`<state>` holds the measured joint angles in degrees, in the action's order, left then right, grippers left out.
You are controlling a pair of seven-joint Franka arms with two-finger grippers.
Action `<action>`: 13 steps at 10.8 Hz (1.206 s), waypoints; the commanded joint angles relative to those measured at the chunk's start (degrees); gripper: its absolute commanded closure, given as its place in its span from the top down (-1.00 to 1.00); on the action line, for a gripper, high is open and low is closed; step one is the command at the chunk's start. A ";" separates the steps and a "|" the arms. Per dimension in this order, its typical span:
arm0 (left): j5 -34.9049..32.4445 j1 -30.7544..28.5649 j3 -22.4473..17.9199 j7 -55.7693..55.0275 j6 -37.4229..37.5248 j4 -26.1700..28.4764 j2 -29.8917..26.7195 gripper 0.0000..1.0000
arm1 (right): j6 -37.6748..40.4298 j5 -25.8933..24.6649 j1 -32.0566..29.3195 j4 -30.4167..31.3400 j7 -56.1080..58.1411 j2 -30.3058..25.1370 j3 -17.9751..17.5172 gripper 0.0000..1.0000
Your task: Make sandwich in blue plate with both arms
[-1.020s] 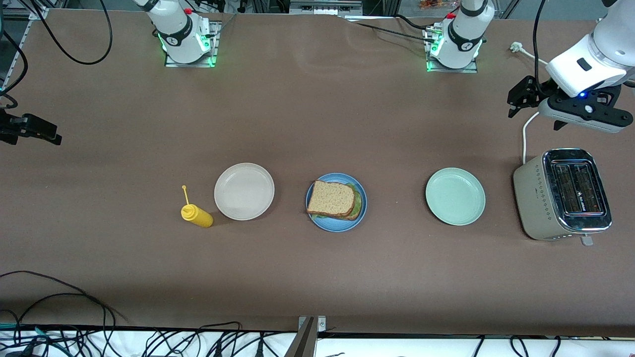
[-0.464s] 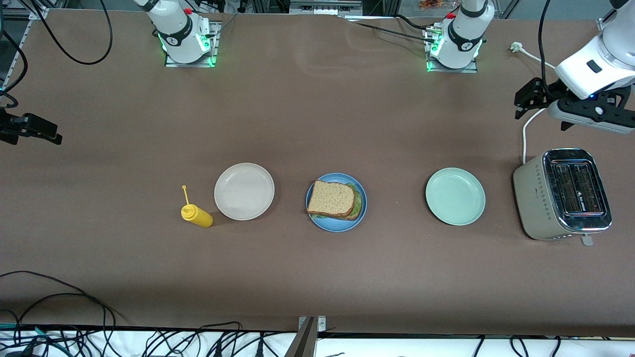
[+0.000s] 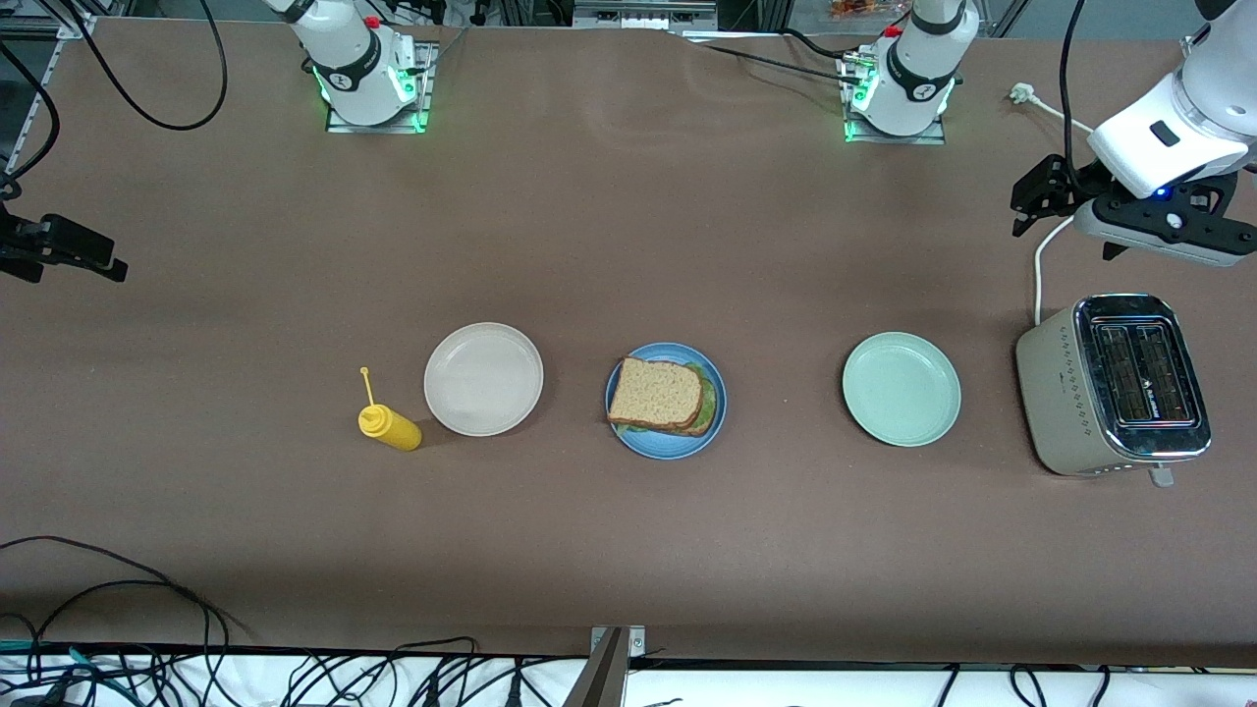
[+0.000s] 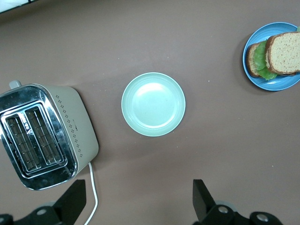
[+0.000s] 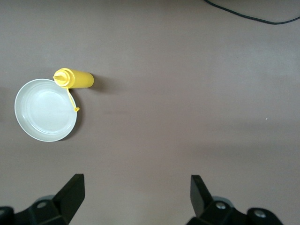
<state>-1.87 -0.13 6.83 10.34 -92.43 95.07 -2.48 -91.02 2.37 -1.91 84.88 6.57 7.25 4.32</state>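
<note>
Sandwich sits on the blue plate at frame centre, on our brown table; cables trail along the bottom edge. Our left gripper, upper right, and right gripper, left edge, both hover with fingers apart.

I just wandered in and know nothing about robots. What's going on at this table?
Two robot arms have been making a sandwich, and it looks finished: the sandwich, bread with green lettuce showing, sits on the blue plate mid-table. Nothing is being handled now. The left hand hangs open above the table by the toaster; the right hand hangs open at the right arm's end of the table. The beige plate, the mint-green plate and the yellow bottle sit untouched.
</note>
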 commanded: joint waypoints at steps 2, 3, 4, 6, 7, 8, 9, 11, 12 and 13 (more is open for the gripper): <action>-0.33 -0.75 0.56 0.03 -0.47 -0.33 0.46 1.00 | -0.73 -0.08 1.02 3.77 -2.52 -3.62 -0.71 1.00; -0.24 -0.84 0.47 0.29 -0.47 -1.02 0.64 1.00 | -2.13 -0.18 1.20 5.89 -2.44 -5.47 -0.71 1.00; -0.24 -0.84 0.38 0.21 -0.38 -1.03 0.72 1.00 | -2.23 -0.18 1.20 6.87 -2.53 -6.97 -0.80 1.00; -0.24 -0.66 0.47 0.03 -0.38 -1.21 0.90 1.00 | -1.18 -0.44 1.20 6.35 -3.49 -7.43 -2.02 1.00; -0.24 -0.66 0.55 -0.06 -0.38 -1.12 0.90 1.00 | -1.18 -1.48 1.20 6.35 -4.01 -7.43 -2.29 1.00; -0.33 -0.66 0.55 0.03 -0.38 -1.12 0.90 1.00 | -1.18 -1.67 1.20 6.26 -4.28 -7.43 -3.08 1.00; -0.33 -0.75 0.55 0.12 -0.38 -1.12 0.90 1.00 | -1.27 -1.93 1.12 6.00 -4.20 -7.25 -3.09 1.00; -0.33 -0.66 0.55 -0.14 -0.38 -1.12 0.90 1.00 | -1.18 -2.20 1.11 5.82 -3.76 -7.08 -3.09 1.00; -0.33 -0.75 0.55 -0.06 -0.29 -1.12 0.90 1.00 | -1.18 -2.20 1.11 5.73 -4.19 -7.07 -3.17 1.00; -0.33 -0.84 0.47 0.03 -0.21 -1.12 0.90 1.00 | -1.18 -2.29 1.11 5.56 -4.20 -6.99 -3.26 1.00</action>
<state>-1.87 -0.39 6.88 10.35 -92.73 94.94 -1.96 -91.75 1.13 -0.72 89.38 3.26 1.29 1.51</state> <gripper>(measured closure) 0.000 0.000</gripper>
